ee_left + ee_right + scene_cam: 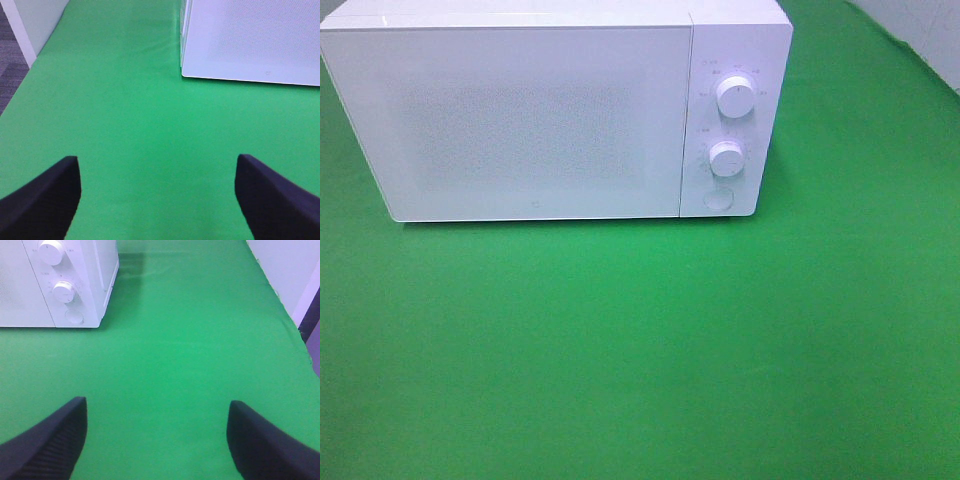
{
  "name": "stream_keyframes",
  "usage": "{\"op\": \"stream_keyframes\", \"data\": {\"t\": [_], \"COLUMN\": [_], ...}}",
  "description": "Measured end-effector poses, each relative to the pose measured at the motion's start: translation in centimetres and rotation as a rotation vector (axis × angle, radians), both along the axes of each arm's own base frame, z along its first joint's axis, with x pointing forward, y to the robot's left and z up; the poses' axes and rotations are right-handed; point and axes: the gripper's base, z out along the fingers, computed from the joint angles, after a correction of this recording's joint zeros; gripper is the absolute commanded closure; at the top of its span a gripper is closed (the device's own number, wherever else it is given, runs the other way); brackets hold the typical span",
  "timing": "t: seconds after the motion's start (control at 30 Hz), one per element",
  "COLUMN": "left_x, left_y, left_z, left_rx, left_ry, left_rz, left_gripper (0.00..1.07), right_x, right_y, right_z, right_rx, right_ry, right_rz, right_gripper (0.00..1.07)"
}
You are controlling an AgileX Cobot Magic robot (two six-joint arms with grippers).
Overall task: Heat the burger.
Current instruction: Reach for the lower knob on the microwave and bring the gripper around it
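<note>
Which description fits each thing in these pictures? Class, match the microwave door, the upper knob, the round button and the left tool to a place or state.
Things:
1 microwave door
2 upper knob
3 round button
4 left tool

Descriptions:
A open, holding nothing
B bottom of the control panel
C shut
D top of that panel

Pairs: 1-C, 2-D, 3-B, 4-A

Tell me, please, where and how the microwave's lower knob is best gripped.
Pinch the lower knob across its round rim, coming straight from the front: it juts forward from the control panel, on the right of the door. The open right gripper looks nearer.
</note>
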Motion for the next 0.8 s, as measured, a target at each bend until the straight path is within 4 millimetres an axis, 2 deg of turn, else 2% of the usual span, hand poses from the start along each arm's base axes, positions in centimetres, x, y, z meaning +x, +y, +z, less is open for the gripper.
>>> {"op": "stream_keyframes", "data": {"t": [0.43, 0.5, 0.53, 0.57, 0.6, 0.63, 0.8], "left_x": [0.00, 0.00, 0.00, 0.00, 0.00, 0.00, 0.00], "left_y": [0.00, 0.12, 0.12, 0.12, 0.12, 0.12, 0.12], "left_z": [0.00, 0.00, 0.00, 0.00, 0.00, 0.00, 0.00], "left_rx": [0.003, 0.015, 0.015, 0.015, 0.015, 0.015, 0.015], "left_ry": [0.000, 0.000, 0.000, 0.000, 0.000, 0.000, 0.000], "left_rz": [0.000, 0.008, 0.008, 0.008, 0.008, 0.008, 0.008], "left_gripper": [0.29, 0.19, 0.19, 0.09, 0.09, 0.05, 0.05], "right_x": [0.00, 0.00, 0.00, 0.00, 0.00, 0.00, 0.00], "right_y": [0.00, 0.00, 0.00, 0.00, 0.00, 0.00, 0.00], "right_z": [0.00, 0.00, 0.00, 0.00, 0.00, 0.00, 0.00], "right_rx": [0.000, 0.000, 0.000, 0.000, 0.000, 0.000, 0.000], "right_ry": [0.000, 0.000, 0.000, 0.000, 0.000, 0.000, 0.000], "right_rz": [0.000, 0.000, 0.000, 0.000, 0.000, 0.000, 0.000], "right_gripper": [0.33, 0.33, 0.33, 0.33, 0.33, 0.33, 0.33]}}
